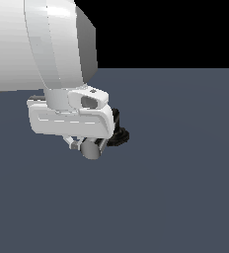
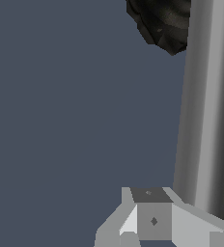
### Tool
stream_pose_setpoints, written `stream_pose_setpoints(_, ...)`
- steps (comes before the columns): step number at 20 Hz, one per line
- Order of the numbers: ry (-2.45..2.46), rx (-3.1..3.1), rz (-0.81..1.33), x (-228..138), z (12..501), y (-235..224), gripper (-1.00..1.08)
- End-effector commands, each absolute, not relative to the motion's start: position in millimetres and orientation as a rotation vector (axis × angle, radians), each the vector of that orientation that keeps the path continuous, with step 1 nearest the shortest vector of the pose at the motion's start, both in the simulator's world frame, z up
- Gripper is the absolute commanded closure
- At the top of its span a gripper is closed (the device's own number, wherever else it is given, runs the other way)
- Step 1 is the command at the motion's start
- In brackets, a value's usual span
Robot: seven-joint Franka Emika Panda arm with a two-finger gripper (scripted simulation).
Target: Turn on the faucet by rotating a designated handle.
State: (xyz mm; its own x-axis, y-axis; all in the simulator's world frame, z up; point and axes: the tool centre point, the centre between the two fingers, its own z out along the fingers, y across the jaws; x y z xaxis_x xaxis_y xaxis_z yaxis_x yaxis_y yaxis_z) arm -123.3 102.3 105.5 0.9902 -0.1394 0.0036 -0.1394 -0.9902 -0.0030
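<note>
The faucet (image 1: pixel 119 135) is a small black ribbed fixture on the floor, half hidden behind my white hand. Its handle (image 1: pixel 91 150), a shiny grey cylinder with a flat round end, sticks out below the hand. My gripper (image 1: pixel 81 144) hangs low right at the handle's end. In the wrist view the handle (image 2: pixel 205 106) runs as a long silver bar close alongside my gripper (image 2: pixel 152 217), and the black base (image 2: pixel 164 24) sits at its far end. The fingers look pressed together with nothing between them, and the bar lies beside them, not between them.
A flat dark blue-grey floor (image 1: pixel 175 188) surrounds the faucet. My large white arm (image 1: pixel 42 44) fills the upper part of the exterior view's left and hides what is behind it.
</note>
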Motion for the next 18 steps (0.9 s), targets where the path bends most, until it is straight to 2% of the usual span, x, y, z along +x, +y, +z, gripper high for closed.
stream_pose_setpoints(1, 0.244, -3.132, 0.000, -124, 104, 83, 1.08)
stream_pose_setpoints(18, 0.244, -3.132, 0.000, -131, 104, 2, 1.08)
